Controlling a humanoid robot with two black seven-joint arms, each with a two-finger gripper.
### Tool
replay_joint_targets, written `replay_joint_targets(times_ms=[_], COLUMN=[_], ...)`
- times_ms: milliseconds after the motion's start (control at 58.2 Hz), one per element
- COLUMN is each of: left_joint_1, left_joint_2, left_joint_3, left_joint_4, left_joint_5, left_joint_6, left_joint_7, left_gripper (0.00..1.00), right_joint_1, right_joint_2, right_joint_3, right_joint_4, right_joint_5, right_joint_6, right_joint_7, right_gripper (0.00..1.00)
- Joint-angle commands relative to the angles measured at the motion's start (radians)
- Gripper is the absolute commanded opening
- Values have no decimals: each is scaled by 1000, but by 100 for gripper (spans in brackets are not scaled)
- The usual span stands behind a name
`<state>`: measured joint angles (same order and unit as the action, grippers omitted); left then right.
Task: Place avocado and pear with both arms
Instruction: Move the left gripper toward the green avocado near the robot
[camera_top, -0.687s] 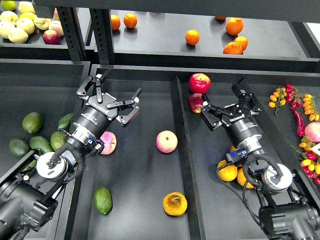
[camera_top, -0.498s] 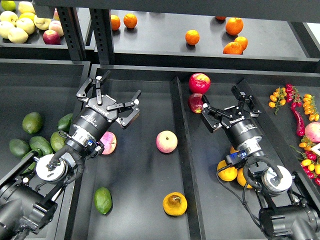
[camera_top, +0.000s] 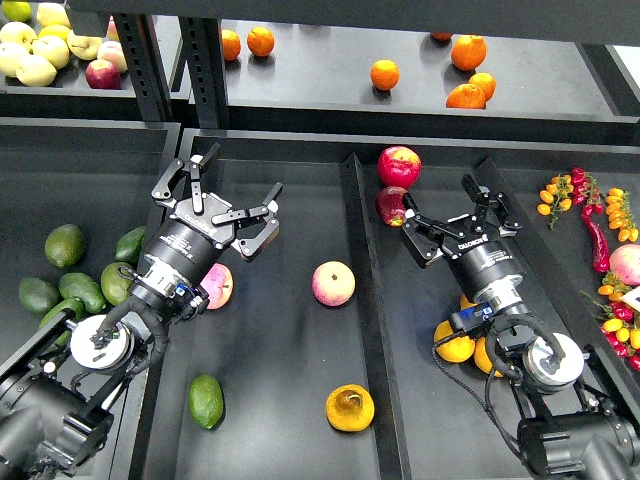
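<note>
The green avocado (camera_top: 206, 400) lies in the middle tray, front left. The yellow-orange pear (camera_top: 350, 407) with a brown blotch lies to its right, near the tray's front. My left gripper (camera_top: 222, 196) is open and empty, held above the tray's back left part, well behind the avocado. My right gripper (camera_top: 452, 213) is open and empty over the right tray, near a dark red apple (camera_top: 391, 206), far behind the pear.
Two pink-yellow apples (camera_top: 333, 283) (camera_top: 216, 286) lie in the middle tray. Several avocados (camera_top: 63, 244) fill the left tray. Oranges (camera_top: 456, 342) lie under my right arm. A red apple (camera_top: 399, 165) sits at the back. A divider (camera_top: 362, 290) separates the trays. The upper shelf holds oranges (camera_top: 384, 74).
</note>
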<state>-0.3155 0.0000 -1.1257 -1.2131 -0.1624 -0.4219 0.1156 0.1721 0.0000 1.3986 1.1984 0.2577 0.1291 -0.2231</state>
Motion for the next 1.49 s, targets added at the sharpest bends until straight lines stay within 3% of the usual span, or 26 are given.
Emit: replay_joint_targets(times_ms=[0,962,1116,1271,1374,1477], left_joint_1=[9,6,-5,-20,-75,-119], left_joint_2=[0,0,0,32,147,238], left_joint_3=[0,-13,23,33,81,155], left_joint_4=[0,23,44,47,47,38], left_joint_5=[0,6,7,12,68,112], left_joint_6=[-6,-51,-51,-43,-44,-49], left_joint_7=[13,27,108,277,354,373], left_gripper=[100,100,100,100,100,100], right_joint_1=[-5,-13,-11,4,26,29], right_joint_2=[0,0,0,0,0,0], right_joint_3=[0,-72,-73,-73,-70,-69], right_joint_4=[4,-11,-11,-17,-17,-16], right_joint_5=[0,-2,-2,-3,-3,-3], right_joint_6=[0,17,17,17,14,7], right_joint_7=[-4,-9,-9,-16,-16,-16], right_gripper=[99,99,99,99,99,99])
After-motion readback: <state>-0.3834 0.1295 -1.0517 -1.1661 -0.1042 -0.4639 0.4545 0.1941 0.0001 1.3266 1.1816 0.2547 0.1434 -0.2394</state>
